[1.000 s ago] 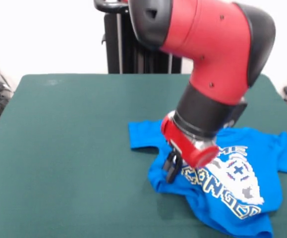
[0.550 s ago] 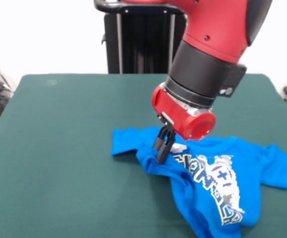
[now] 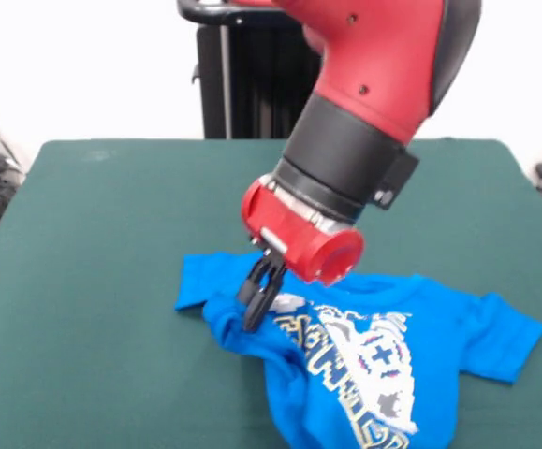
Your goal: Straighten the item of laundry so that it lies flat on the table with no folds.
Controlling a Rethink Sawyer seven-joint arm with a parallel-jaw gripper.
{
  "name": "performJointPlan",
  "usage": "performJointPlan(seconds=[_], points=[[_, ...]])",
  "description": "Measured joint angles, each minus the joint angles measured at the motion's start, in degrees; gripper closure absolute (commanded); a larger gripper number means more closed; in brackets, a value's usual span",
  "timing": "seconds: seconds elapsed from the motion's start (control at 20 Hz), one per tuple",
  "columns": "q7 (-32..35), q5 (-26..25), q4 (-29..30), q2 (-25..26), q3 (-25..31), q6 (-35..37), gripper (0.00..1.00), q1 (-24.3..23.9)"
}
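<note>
Front view: my gripper (image 3: pixel 255 301) pinches the blue T-shirt (image 3: pixel 364 355) at its shoulder edge.

My gripper is clenched on a raised fold of the shirt, just beside the printed front, and I judge I hold it there so a sideways pull can draw the bunched cloth out across the green worktop (image 3: pixel 93 281). One sleeve lies flat on the side of the shirt away from the print; the other sleeve spreads out on the print's far side. The body under the print is rumpled and runs off the picture's lower edge. A black stand (image 3: pixel 242 84) rises beyond the worktop, well apart from the shirt. Nothing lies on the worktop near the shirt to block a pull.
</note>
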Motion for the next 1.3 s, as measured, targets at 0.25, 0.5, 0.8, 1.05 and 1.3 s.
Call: performJointPlan(seconds=[0.25, 0.5, 0.8, 1.05, 1.3], points=[[1.21, 0.43, -0.87, 5.41, -4.67, -4.51, 1.00, 1.51], [1.23, 1.71, -0.91, 10.24, -6.82, -5.71, 0.00, 1.69], [1.23, 2.70, -0.82, 9.43, -6.84, -3.41, 0.00, 1.15], [1.23, 3.89, -0.86, 3.97, -6.77, 6.22, 0.00, -0.04], [1.23, 4.40, -0.98, -0.69, -6.42, 13.34, 0.00, -0.93]])
